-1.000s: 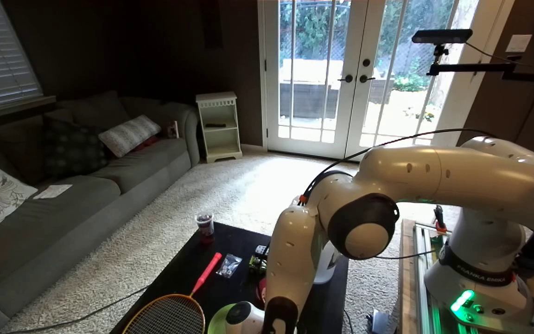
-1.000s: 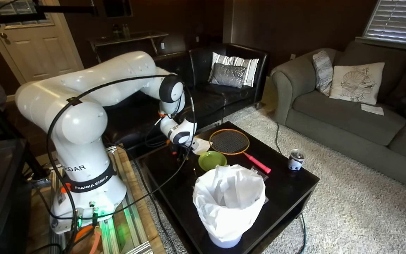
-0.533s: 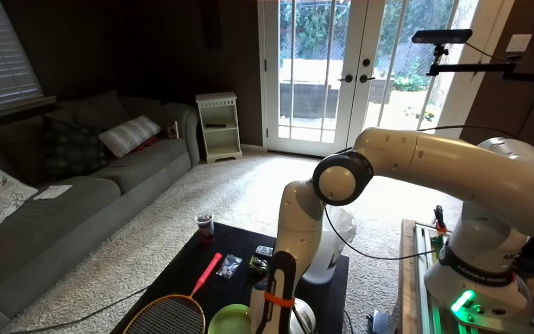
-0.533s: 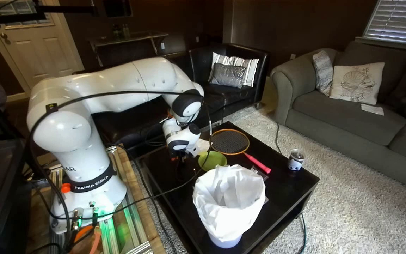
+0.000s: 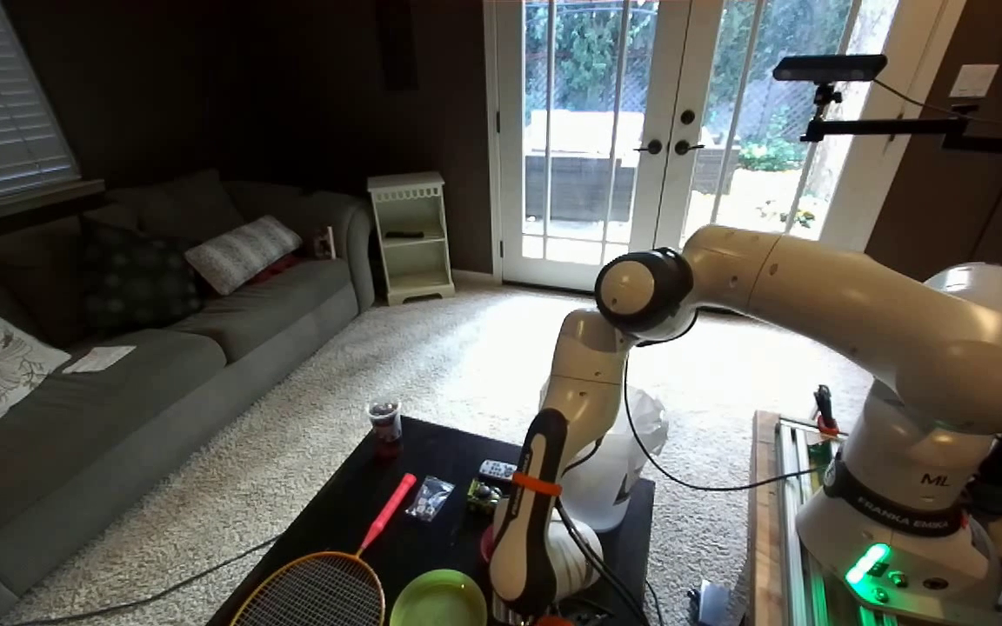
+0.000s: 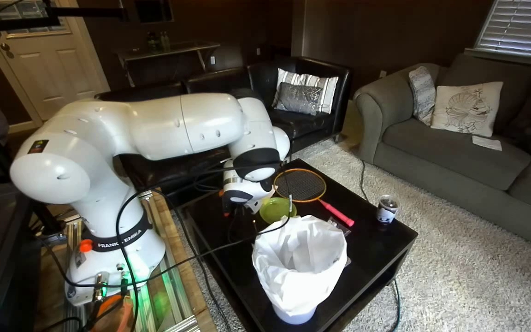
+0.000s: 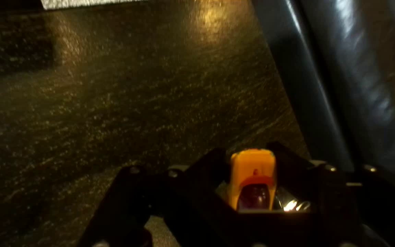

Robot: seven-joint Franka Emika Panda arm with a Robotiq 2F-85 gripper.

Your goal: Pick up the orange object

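Observation:
In the wrist view an orange object (image 7: 253,163) with a dark red curved part sits between the fingertips of my gripper (image 7: 251,155), which close on both its sides. It looks blocky rather than round from here; its lower end is hidden by the gripper body. In an exterior view the gripper (image 6: 238,217) is a dark shape under the wrist, low over the near-left part of the black table, and the orange object cannot be made out there. A green round plate (image 6: 278,210) lies just beside the hand; it also shows in an exterior view (image 5: 438,600).
A racket with a pink-red handle (image 6: 337,213), a white-lined bin (image 6: 298,258) and a cup (image 6: 387,210) stand or lie on the table. A remote (image 5: 497,470), a clear bag (image 5: 430,498) and a partly hidden red thing (image 5: 488,543) lie there too. A cable hangs from the arm.
The arm has swung and bent its elbow, with the hand moving away from over the green plate. The plate and remote show more fully now. The table things have stayed in place.

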